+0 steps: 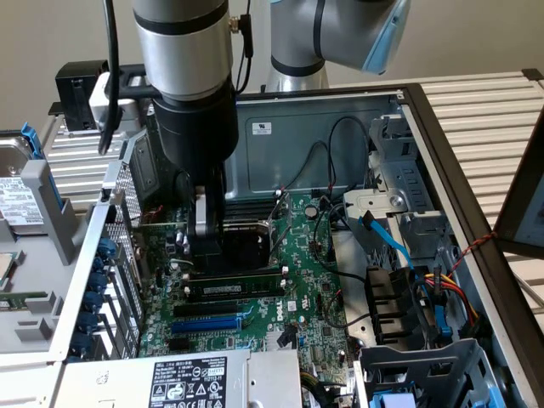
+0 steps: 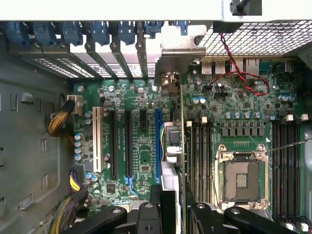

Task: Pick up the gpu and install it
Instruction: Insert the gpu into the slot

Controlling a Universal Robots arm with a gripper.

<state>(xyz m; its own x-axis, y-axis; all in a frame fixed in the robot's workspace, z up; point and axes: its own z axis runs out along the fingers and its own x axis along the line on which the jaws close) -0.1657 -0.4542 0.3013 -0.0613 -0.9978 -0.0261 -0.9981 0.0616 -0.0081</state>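
My gripper [image 1: 211, 240] reaches down into the open computer case and is shut on the gpu [image 1: 248, 242], whose black shroud stands upright over the large green motherboard [image 1: 316, 280]. In the wrist view the gpu [image 2: 171, 151] appears edge-on between my two black fingers [image 2: 146, 217]. Its silver end bracket [image 2: 179, 56] is beside the case's rear slot openings. The card runs alongside the long blue slot [image 2: 157, 141], on the side toward the CPU socket [image 2: 242, 178]. I cannot tell whether its lower edge touches a slot.
A thin black memory stick [image 1: 235, 287] lies just in front of the card. Blue slot clips [image 2: 97, 34] line the rear wall. A red wire [image 2: 243, 83], loose cables [image 1: 387, 240], the drive cage [image 1: 425, 365] and the power supply [image 1: 187, 378] crowd the case.
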